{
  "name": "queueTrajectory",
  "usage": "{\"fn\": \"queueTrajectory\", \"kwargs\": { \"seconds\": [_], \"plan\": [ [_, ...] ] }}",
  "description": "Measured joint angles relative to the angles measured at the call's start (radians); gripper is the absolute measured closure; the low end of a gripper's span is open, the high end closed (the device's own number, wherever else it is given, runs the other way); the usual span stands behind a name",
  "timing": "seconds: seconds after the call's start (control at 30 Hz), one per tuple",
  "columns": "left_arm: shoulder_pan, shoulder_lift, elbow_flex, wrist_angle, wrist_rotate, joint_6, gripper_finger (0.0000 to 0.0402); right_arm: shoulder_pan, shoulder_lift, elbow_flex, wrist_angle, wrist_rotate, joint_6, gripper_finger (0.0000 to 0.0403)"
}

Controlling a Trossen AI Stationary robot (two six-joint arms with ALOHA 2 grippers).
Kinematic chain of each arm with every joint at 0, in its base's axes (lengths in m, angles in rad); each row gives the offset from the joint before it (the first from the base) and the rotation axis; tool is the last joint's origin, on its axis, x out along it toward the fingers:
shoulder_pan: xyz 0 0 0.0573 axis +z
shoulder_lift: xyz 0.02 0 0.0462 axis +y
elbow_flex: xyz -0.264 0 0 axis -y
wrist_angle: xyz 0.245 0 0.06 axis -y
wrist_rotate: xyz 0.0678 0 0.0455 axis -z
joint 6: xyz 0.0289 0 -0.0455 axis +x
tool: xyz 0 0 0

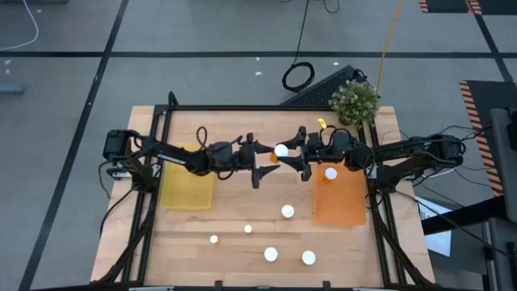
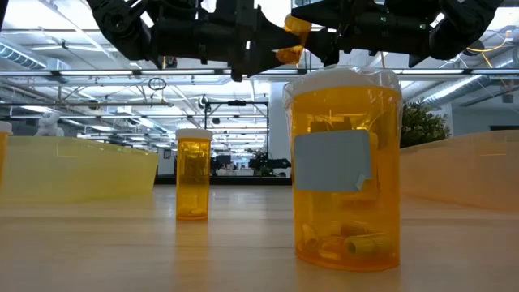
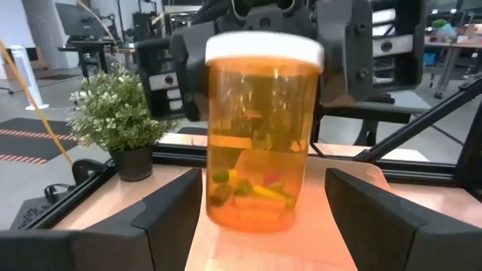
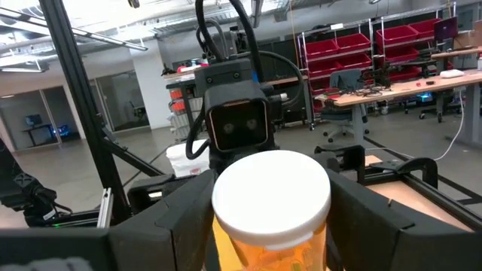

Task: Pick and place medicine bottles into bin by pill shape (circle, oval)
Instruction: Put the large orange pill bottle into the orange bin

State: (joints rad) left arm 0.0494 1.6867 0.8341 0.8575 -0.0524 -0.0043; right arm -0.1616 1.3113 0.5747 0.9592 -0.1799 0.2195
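The right claw [image 1: 292, 153] grips a medicine bottle [image 1: 280, 151] above the middle of the worktop [image 1: 242, 242], its dark fingers [image 4: 181, 218] pressed on either side just below the cap. The left claw [image 1: 260, 158] faces it from the other side with its fingers [image 3: 169, 214] spread wide, the bottle standing between them without touching either.

The held bottle is a clear amber-orange cylinder with a round white cap as wide as its body. In the left wrist view, small yellow, green and reddish pills lie at its bottom; their shape is too blurred to tell.

To the right of the claws, an orange bin [image 1: 339, 198] holds one capped bottle [image 1: 330, 173] near its far end. To the left lies a yellow bin [image 1: 187, 190].

On the near half of the worktop five more bottles stand upright and apart: one [image 1: 287, 211] just beside the orange bin, two small-capped ones [image 1: 248, 229] and [image 1: 213, 238], and two wider-capped ones [image 1: 271, 254] and [image 1: 308, 258] near the front edge. A potted plant [image 1: 355, 101] sits at the far right corner.
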Motion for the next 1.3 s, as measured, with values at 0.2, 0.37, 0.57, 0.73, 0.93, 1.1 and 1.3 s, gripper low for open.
{"fn": "queueTrajectory", "kwargs": {
  "seconds": [0.2, 0.37, 0.57, 0.73, 0.93, 1.1, 1.3],
  "plan": [
    [0.000, 0.000, 0.020, -0.043, 0.001, 0.024, 0.0117, 0.000, 0.000, 0.000, 0.000, 0.000, 0.001, 0.0181],
    [0.000, 0.000, 0.021, -0.046, 0.000, 0.025, 0.0117, 0.000, 0.000, 0.000, 0.000, 0.000, 0.001, 0.0181],
    [0.000, 0.000, 0.021, -0.046, 0.000, 0.025, 0.0155, 0.000, 0.000, 0.000, 0.000, 0.000, 0.001, 0.0181],
    [0.003, 0.000, 0.021, -0.046, 0.000, 0.025, 0.0189, 0.000, 0.000, 0.000, 0.000, 0.000, 0.000, 0.0181],
    [0.003, 0.000, 0.021, -0.046, 0.000, 0.027, 0.0201, 0.000, 0.000, 0.000, 0.000, 0.000, 0.001, 0.0181],
    [0.003, 0.000, 0.021, -0.046, -0.001, 0.024, 0.0198, 0.000, 0.000, 0.000, 0.000, 0.000, -0.003, 0.0181],
    [0.003, 0.000, 0.021, -0.046, -0.001, 0.021, 0.0198, 0.000, 0.000, 0.000, -0.005, -0.002, -0.017, 0.0172]
  ]
}}
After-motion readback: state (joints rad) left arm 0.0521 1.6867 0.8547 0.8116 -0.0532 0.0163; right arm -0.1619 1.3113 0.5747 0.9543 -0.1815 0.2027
